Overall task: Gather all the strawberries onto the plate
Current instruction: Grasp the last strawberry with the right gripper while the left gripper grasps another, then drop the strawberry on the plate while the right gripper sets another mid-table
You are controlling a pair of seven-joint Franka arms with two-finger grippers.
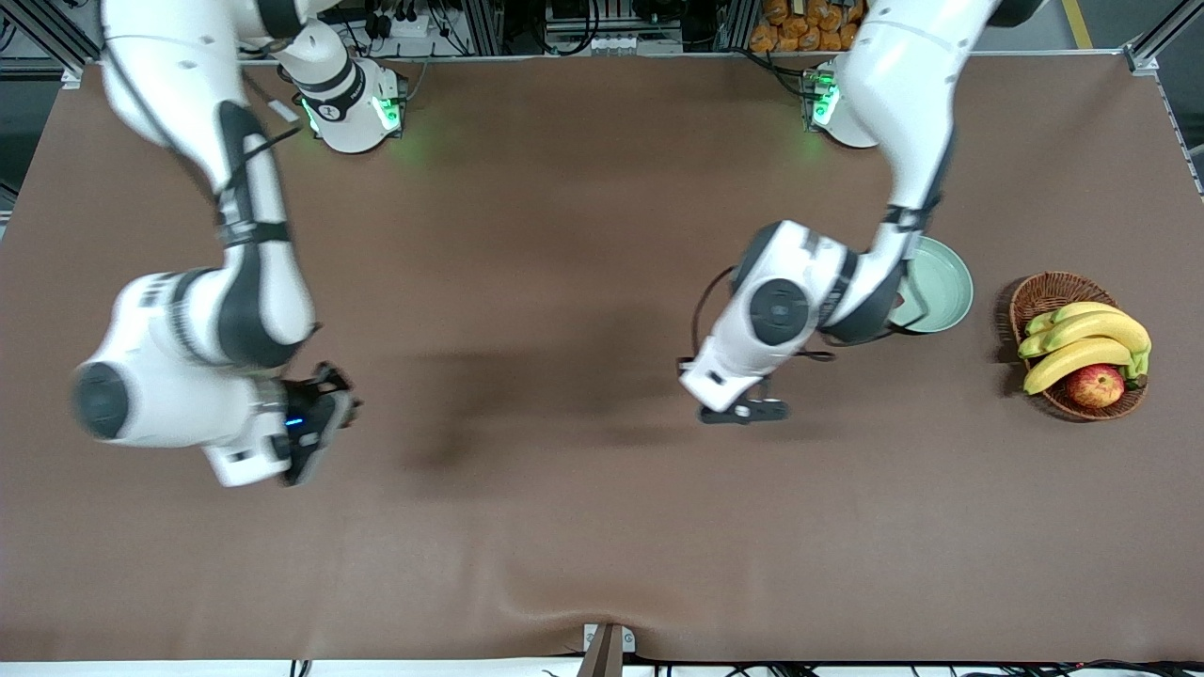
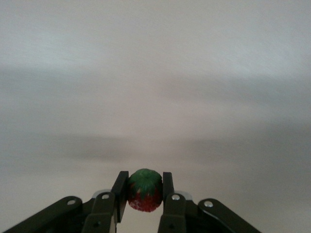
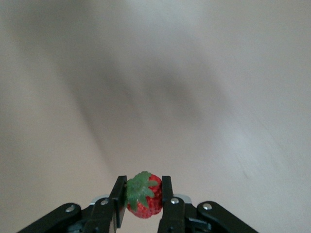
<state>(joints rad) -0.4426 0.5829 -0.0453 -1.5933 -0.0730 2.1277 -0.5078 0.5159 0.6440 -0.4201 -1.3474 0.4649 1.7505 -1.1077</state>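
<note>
A: What is the left gripper [image 2: 144, 194] doing?

B: It is clamped on a small red strawberry with a dark green leafy cap [image 2: 144, 190], above the brown table [image 1: 564, 282] between the middle and the round pale mint-green plate [image 1: 945, 291]. The berry sits between the two black fingers [image 2: 120, 188] with its cap turned away from the wrist and its red tip toward it, so its long axis runs along the fingers.

A: And the right gripper [image 3: 143, 196]?

B: Also closed on a small red strawberry with a green cap [image 3: 144, 195], over the table toward the right arm's end. Its cap faces partly sideways, against one finger [image 3: 118, 194].

A: The plate?

B: On the table toward the left arm's end, half covered by the left arm, beside a brown wicker basket [image 1: 1044, 291] holding yellow bananas [image 1: 1082, 340] and a red-yellow apple [image 1: 1096, 385]. A bit of red shows at the arm's edge on the plate; I cannot tell what it is.
</note>
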